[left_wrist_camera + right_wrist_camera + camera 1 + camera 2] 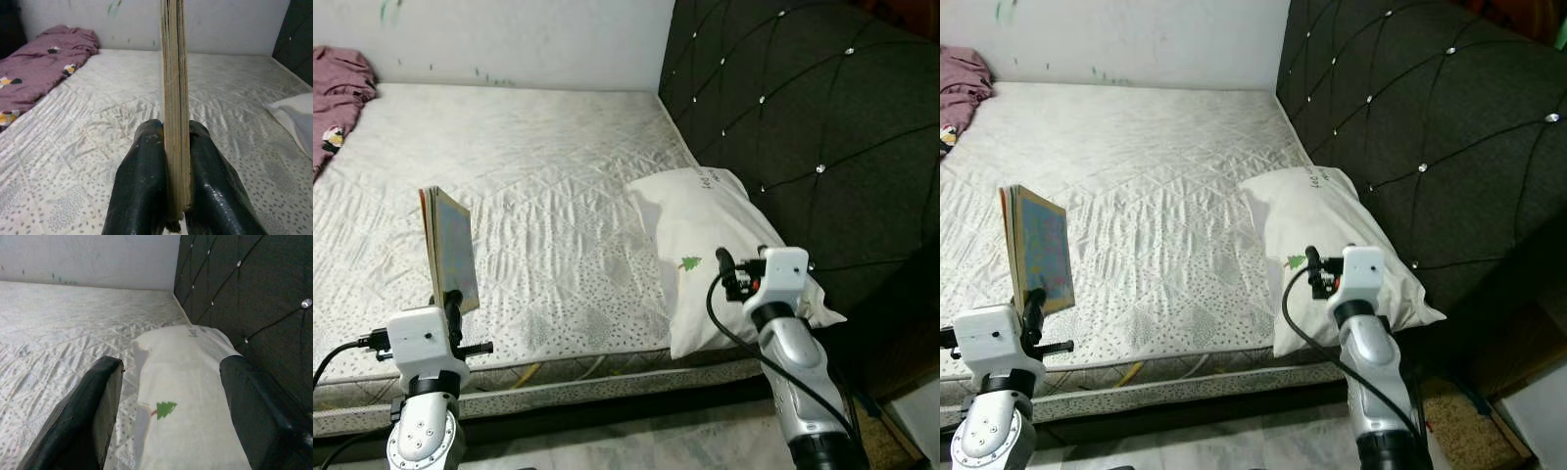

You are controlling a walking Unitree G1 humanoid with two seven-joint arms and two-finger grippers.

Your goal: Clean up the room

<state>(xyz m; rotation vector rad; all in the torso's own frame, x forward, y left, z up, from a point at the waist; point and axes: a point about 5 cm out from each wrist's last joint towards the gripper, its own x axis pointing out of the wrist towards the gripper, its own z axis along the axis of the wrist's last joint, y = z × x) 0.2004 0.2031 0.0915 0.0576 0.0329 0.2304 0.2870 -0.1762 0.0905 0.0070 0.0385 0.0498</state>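
Left gripper (173,196) clenched on an upright thin colourful paperback book (449,247), lifted off the white quilted mattress (538,196) for removal; right gripper (171,406) spread, facing the white pillow (705,245).

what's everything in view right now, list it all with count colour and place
mattress: 1, white quilted, fills the bed
pillow: 1, white with a small green tree print, by the headboard
headboard: 1, black tufted, on the robot's right
blanket: 1, maroon with patches, far left corner of the mattress
wall: 1, white, behind the bed
book: 1, colourful cover, held upright over the mattress edge
left gripper: fingers shut on the book
right gripper: fingers open, over the pillow
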